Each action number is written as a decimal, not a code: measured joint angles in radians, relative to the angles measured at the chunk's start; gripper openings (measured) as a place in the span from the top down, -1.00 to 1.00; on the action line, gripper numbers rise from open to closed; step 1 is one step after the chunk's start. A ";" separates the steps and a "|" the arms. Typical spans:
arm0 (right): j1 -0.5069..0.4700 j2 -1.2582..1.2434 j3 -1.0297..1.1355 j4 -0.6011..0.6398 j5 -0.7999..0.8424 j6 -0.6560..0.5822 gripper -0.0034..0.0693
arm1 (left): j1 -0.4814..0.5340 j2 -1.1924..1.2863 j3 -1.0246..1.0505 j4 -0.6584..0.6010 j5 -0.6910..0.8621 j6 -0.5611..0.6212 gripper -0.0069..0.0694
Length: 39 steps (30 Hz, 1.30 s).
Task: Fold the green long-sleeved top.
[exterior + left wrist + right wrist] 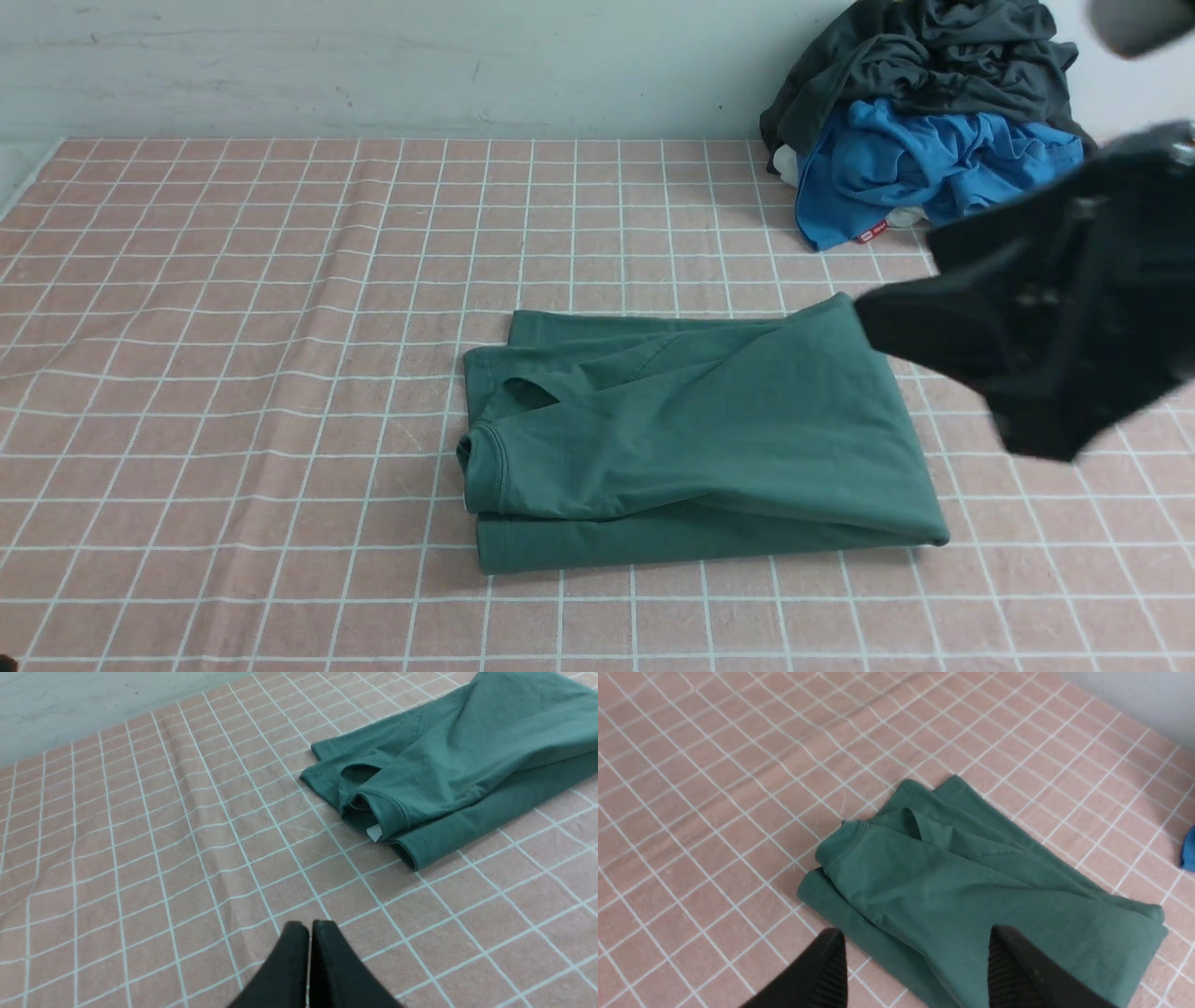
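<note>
A: We see the pink white-gridded tablecloth (233, 373), the folded dark green long-sleeved top (700, 439) lying on it below our right gripper (915, 970).
B: Its jaws are parted, holding nothing. Our left gripper (308, 952) is pressed closed, empty, the top well apart.

Pink cloth with white squares (233, 373) covers whole table, few soft wrinkles on left side. Pale wall (373, 65) along top. Upper right: messy pile, dark grey clothes (924, 56) on top of bright blue clothes (915, 168), small red tag (874, 234) at blue edge.
</note>
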 joint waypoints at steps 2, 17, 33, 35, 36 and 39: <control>0.000 -0.104 0.069 -0.005 -0.050 0.000 -0.09 | 0.000 -0.001 0.001 -0.001 0.000 0.000 0.83; 0.000 -0.355 0.165 -0.030 -0.108 0.001 0.75 | 0.000 -0.001 0.001 -0.001 0.008 0.000 0.83; 0.000 -0.355 0.175 -0.023 -0.105 0.001 0.91 | 0.000 -0.001 0.002 -0.001 0.008 0.000 0.83; 0.000 -0.356 0.201 -0.008 -0.142 0.001 0.94 | 0.000 -0.001 0.002 -0.001 0.008 0.000 0.83; 0.000 -0.359 0.224 -0.006 -0.177 0.001 0.94 | 0.000 -0.001 0.002 -0.001 0.008 0.000 0.83; -0.009 -0.383 0.313 -0.008 -0.300 0.009 0.94 | 0.000 -0.001 0.002 -0.001 0.008 0.000 0.83</control>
